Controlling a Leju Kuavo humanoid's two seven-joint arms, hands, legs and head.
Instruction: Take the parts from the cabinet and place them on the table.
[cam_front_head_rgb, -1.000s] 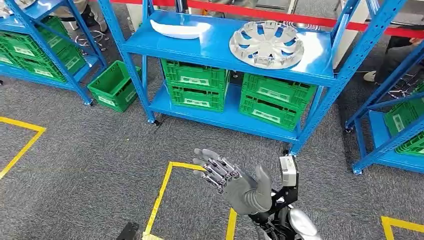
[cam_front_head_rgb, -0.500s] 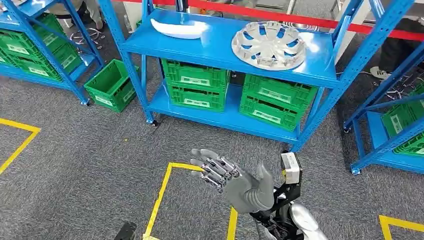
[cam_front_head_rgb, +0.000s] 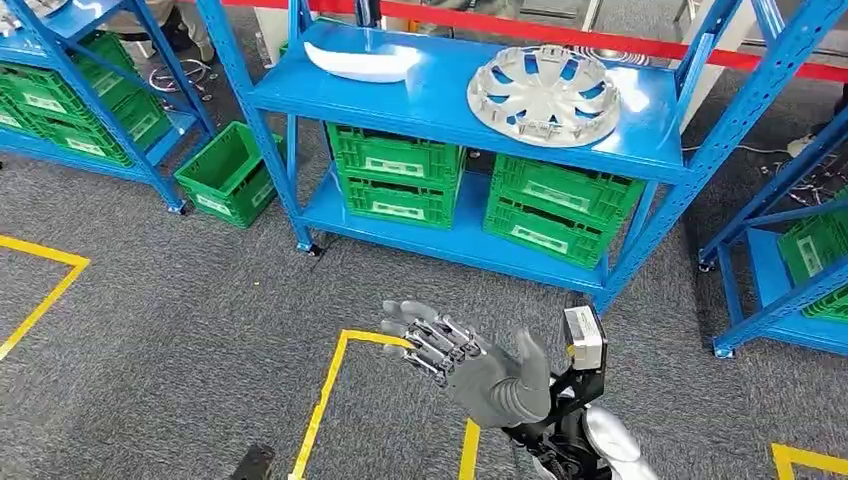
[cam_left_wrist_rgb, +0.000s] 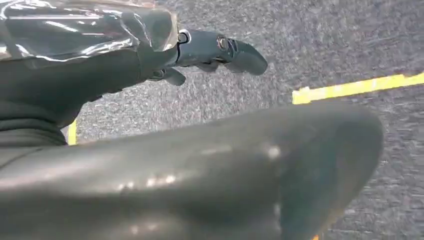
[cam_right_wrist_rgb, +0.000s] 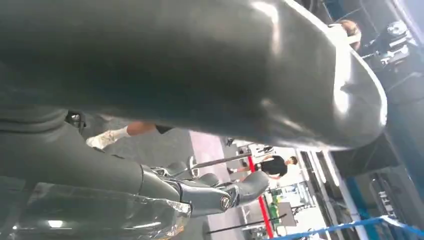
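On the blue cabinet's upper shelf (cam_front_head_rgb: 440, 105) lie two parts: a white curved shell (cam_front_head_rgb: 362, 62) at the left and a silver wheel cover (cam_front_head_rgb: 545, 95) at the right. My right hand (cam_front_head_rgb: 470, 365) is raised low in the head view, well short of the cabinet, fingers spread and holding nothing. In the right wrist view the same hand (cam_right_wrist_rgb: 150, 100) shows its fingers (cam_right_wrist_rgb: 215, 192) stretched out. My left hand (cam_left_wrist_rgb: 150, 125) hangs over grey carpet, its fingers (cam_left_wrist_rgb: 220, 50) extended and nothing in them.
Green crates (cam_front_head_rgb: 400, 172) (cam_front_head_rgb: 555, 208) fill the cabinet's lower shelf, and one more crate (cam_front_head_rgb: 228, 172) stands on the floor to its left. Other blue racks (cam_front_head_rgb: 70, 90) (cam_front_head_rgb: 790, 260) flank it. Yellow floor tape (cam_front_head_rgb: 330, 390) marks a box beneath my hand. A red barrier (cam_front_head_rgb: 600, 38) runs behind.
The whole picture has shifted a little, so the camera has moved. My right hand stays raised and spread in about the same place.
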